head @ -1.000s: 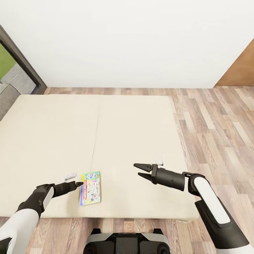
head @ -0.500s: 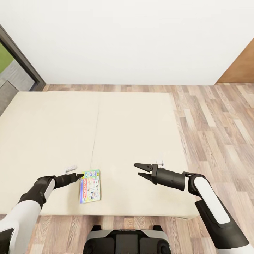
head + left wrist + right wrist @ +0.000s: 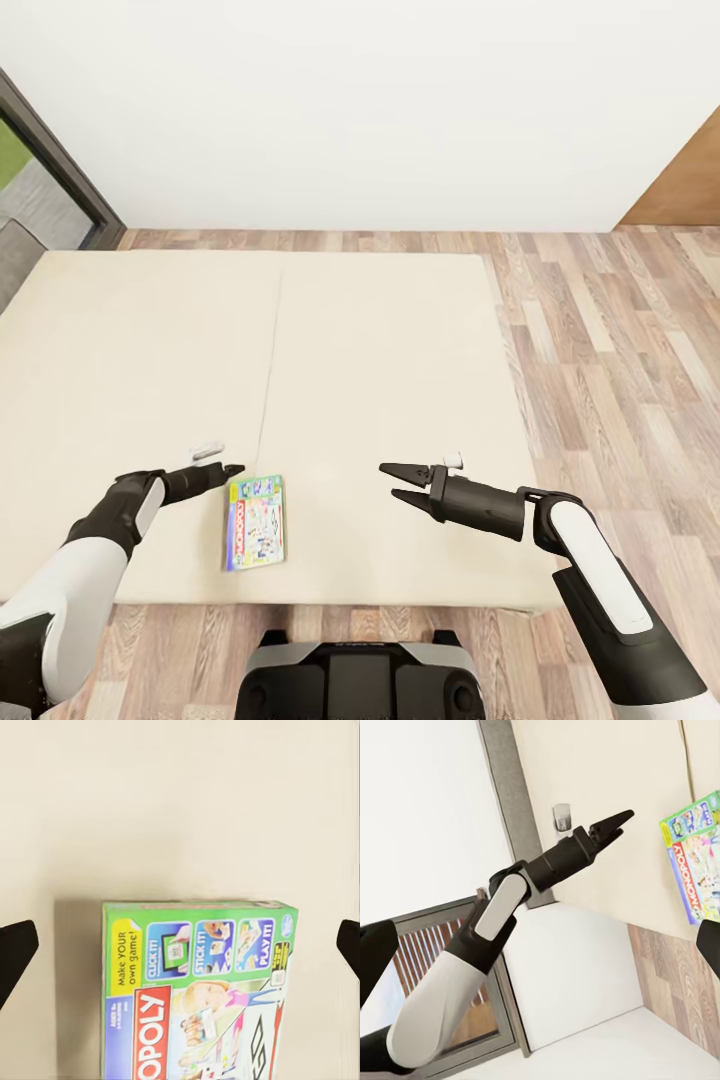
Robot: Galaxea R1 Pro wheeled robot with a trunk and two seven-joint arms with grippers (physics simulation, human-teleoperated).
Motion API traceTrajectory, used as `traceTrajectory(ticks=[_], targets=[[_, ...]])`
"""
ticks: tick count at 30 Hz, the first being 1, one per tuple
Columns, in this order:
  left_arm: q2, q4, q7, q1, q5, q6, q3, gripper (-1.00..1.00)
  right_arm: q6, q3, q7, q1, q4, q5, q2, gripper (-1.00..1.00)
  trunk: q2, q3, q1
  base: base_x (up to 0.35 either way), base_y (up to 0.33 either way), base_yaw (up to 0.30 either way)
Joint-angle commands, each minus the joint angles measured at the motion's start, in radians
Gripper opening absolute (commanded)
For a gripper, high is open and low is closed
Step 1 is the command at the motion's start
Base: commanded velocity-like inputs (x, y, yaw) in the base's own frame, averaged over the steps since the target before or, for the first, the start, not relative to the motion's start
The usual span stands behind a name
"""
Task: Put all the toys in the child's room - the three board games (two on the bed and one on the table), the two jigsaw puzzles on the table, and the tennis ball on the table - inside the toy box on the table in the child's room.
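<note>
- The Monopoly box (image 3: 255, 522) lies flat on the bed (image 3: 380, 360), near the mattress's front edge.
- Left gripper (image 3: 232, 469) hovers just beside the box's far end, fingers spread.
- Right gripper (image 3: 393, 480) hangs open above the mattress, well apart.

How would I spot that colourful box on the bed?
Find the wide beige bed. Near its front edge, just beside the left arm's fingers, lies a flat Monopoly box: green-edged, with a red logo.
</note>
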Motion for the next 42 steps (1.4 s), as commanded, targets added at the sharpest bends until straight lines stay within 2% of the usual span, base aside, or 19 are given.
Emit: traceTrajectory(ticks=[1, 42], targets=[[-0.001, -0.001, -0.006, -0.005, -0.004, 0.008, 0.007, 1.00, 0.002, 0.001, -0.003, -0.001, -0.001, -0.003, -0.001, 1.00, -0.002, -0.003, 0.000, 0.000, 0.000, 0.000], [-0.005, 0.012, -0.007, -0.013, -0.013, -0.006, 0.005, 1.00, 0.002, -0.001, -0.001, -0.001, 0.000, -0.002, -0.003, 1.00, -0.002, -0.070, 0.000, 0.000, 0.000, 0.000]])
